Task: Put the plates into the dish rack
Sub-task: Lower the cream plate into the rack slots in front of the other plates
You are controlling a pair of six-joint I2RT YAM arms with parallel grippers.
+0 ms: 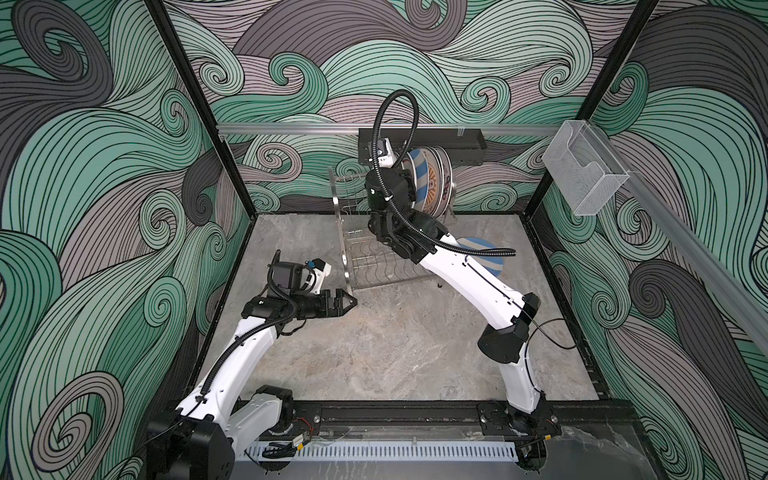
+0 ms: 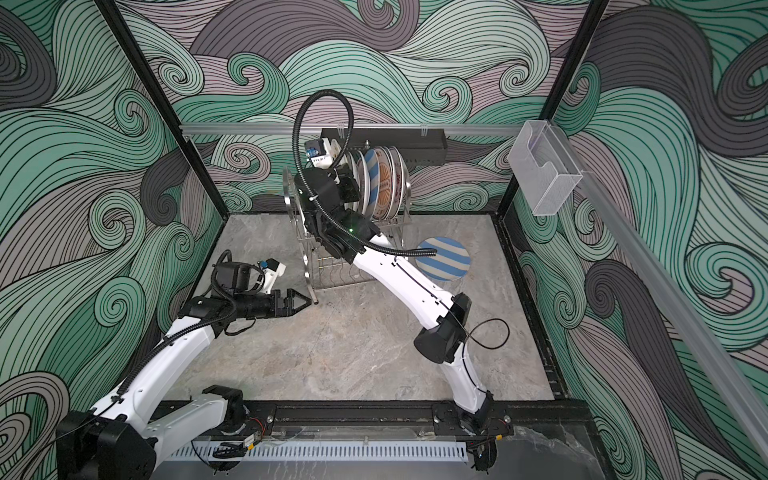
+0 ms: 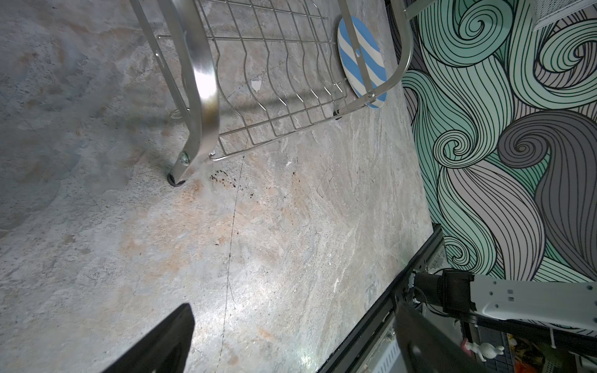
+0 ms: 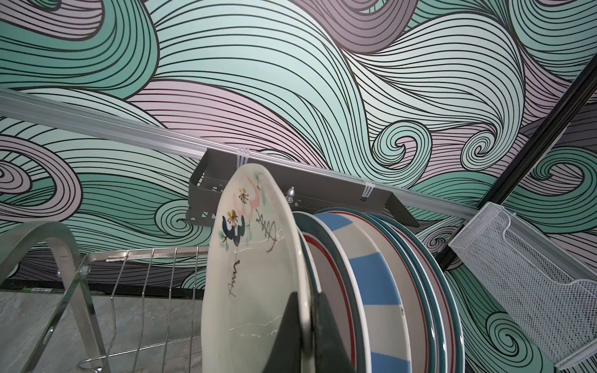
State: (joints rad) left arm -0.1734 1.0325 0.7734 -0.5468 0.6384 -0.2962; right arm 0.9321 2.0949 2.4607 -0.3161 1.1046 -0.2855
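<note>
1. Right gripper [image 4: 308, 336] is pinched tight on the rim of a cream plate [image 4: 252, 258] with painted flowers. The plate is on edge, rising straight up from the fingers [image 4: 287, 339].
2. The plate is in the top tier of the dish rack [image 3: 202, 97], face parallel to the row of plates [image 4: 378, 290] already standing. It is just beside the nearest one, on the side toward the left arm [image 1: 249, 353]. Touching or not, can't tell.
3. The bottom edge is hidden behind the fingers, so can't tell if it sits in a wire slot. Looks like the seating step, nearly done.
4. Likely next move: let go and back out along the plate's own plane. Sideways drift would knock the neighbour.
5. Bare wires on the gripper's other side. A black tray [image 4: 206, 181] hangs on the wall beyond the plate, apart from it.
6. One striped plate [image 2: 442, 257] lies flat on the table [image 1: 395, 353], below the right gripper and beside the rack. The right arm [image 1: 469, 282] is nearer.
7. Left gripper [image 1: 351, 302] has jaws wide and empty, low by the rack's near foot. The rack stands between it and the striped plate.
</note>
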